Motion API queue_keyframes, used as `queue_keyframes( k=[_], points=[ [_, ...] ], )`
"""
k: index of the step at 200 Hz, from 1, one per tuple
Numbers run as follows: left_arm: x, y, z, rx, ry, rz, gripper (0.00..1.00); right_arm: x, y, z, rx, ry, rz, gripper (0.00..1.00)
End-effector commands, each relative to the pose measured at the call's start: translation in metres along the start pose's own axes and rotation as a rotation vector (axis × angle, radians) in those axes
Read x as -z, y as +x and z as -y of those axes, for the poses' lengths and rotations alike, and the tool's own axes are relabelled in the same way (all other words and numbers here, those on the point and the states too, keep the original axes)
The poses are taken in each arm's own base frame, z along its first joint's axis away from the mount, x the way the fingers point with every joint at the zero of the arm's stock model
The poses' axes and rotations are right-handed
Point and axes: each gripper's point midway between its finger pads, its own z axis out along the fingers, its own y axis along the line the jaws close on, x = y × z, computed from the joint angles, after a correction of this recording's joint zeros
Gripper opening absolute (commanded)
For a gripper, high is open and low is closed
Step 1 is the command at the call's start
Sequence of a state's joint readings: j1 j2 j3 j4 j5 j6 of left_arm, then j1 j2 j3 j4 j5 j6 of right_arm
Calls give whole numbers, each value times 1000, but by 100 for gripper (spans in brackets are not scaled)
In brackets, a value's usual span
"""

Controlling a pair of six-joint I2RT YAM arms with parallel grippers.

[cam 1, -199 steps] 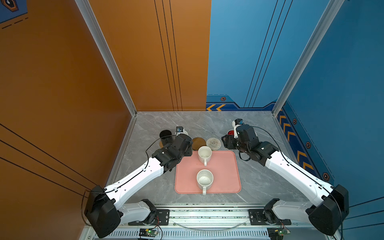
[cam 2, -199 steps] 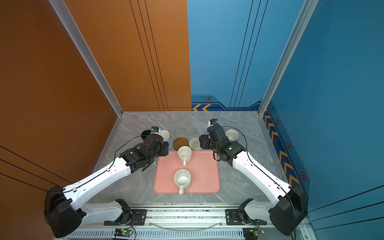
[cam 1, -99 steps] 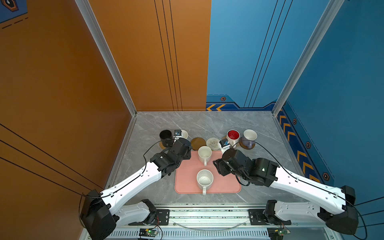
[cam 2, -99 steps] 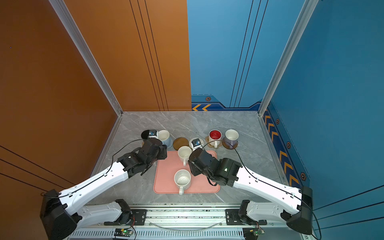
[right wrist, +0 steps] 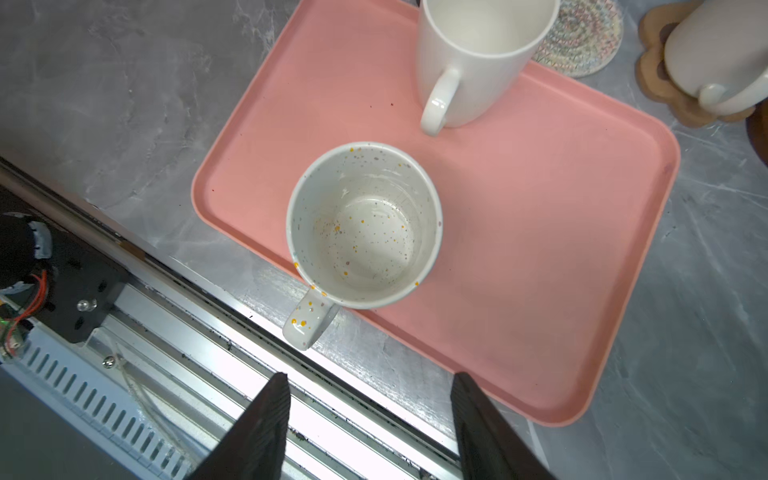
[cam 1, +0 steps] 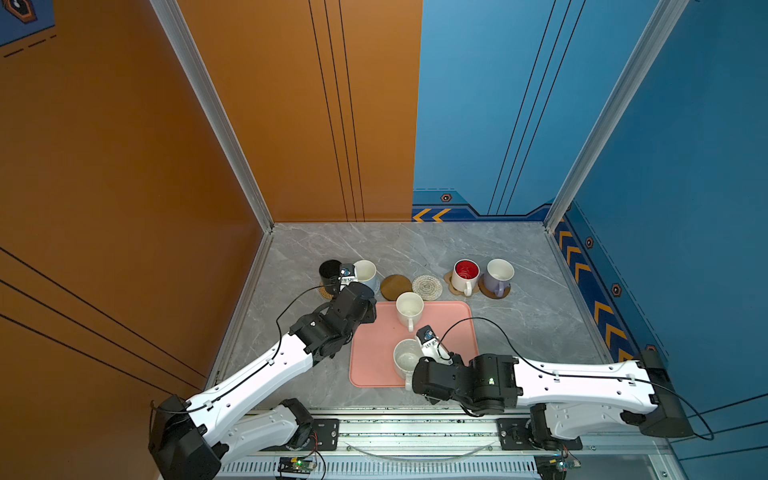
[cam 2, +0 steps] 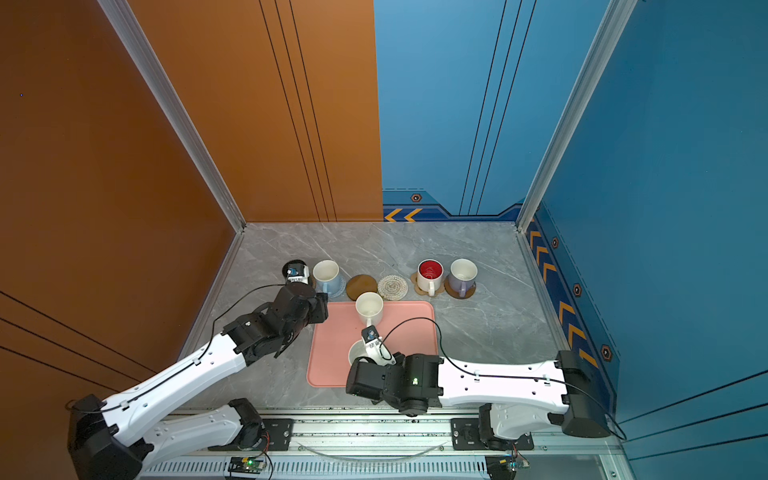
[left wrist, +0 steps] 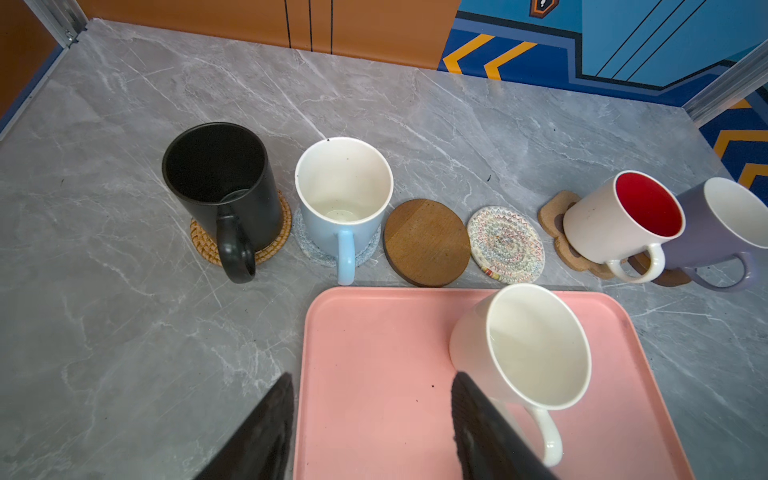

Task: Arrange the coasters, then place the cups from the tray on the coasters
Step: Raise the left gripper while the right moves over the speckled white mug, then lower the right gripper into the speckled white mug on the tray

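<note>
Step, likely: fetching last two cups. Right tool (right wrist: 368,378) jaws apart, empty. Speckled white ceramic mug (right wrist: 363,224) just ahead on pink rectangular tray (right wrist: 540,249), handle toward tool. Left tool (left wrist: 370,378) apart, empty; plain white mug (left wrist: 528,345) just beside one finger. Next probably: advance, clamp, carry to bare brown wooden round coaster (left wrist: 426,243) or woven round coaster (left wrist: 505,245) beyond.

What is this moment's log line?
placed: black cup, blue cup, red-lined cup, lavender cup | tray: plain white cup, speckled cup | bare: brown coaster, woven coaster | left tool, right tool: open
</note>
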State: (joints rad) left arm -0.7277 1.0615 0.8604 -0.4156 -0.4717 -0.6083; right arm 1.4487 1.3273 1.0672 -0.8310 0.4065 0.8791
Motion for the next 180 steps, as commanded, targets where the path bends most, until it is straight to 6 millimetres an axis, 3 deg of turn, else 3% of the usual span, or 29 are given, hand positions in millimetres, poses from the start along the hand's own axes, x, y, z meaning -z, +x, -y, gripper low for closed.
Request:
queue_keyframes(
  k=[1,77,180],
  points=[
    [4,4,-6,6,-13,4,61,-8,10,8,-51,66,-14,63],
    [10,-2,-4,-3,5,20,62,-36,14,-23,-31,38,-57,66],
    [9,-1,-6,-9,-1,18,63,-61,24,-29,-27,55,-131,65]
  ],
)
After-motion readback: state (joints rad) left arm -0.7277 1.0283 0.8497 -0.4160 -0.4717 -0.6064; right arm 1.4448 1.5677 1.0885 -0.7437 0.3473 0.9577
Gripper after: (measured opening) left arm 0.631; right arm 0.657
